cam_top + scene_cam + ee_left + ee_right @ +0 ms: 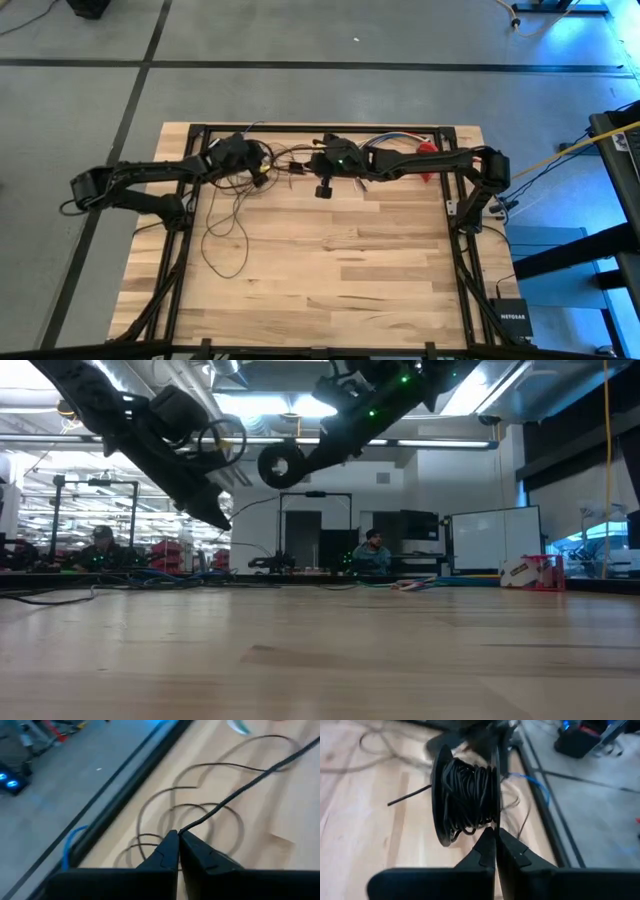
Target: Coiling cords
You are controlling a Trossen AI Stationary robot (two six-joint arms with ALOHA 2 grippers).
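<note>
- Overhead, the cords (pixel 228 225) sprawl in loose dark loops across the left half of the wooden table (pixel 330 290), trailing from the far edge toward the middle of the board.
- One strand (pixel 240 790) rises from those loops and runs into the tips of the left gripper (pixel 178 836), whose fingers are clenched on it; more coils lie on the wood just beyond.
- Part of the wire is wound tightly on a black spool (pixel 465 797), its turns packed between two round flanges, with one loose end sticking out to the side.
- The right gripper (pixel 495 831) is pinched shut on the rim of that spool, holding it above the table near the far edge.
- From table height, the spool (pixel 279 464) hangs in the air between the two dark arms, well clear of the wood.
- Both arms reach inward from the table's sides, the left gripper (pixel 255 160) near the far-left part and the right gripper (pixel 312 165) close to the centre, the two near each other.
- Beyond the table, a seated person (pixel 372 552) shows in the workshop behind.
</note>
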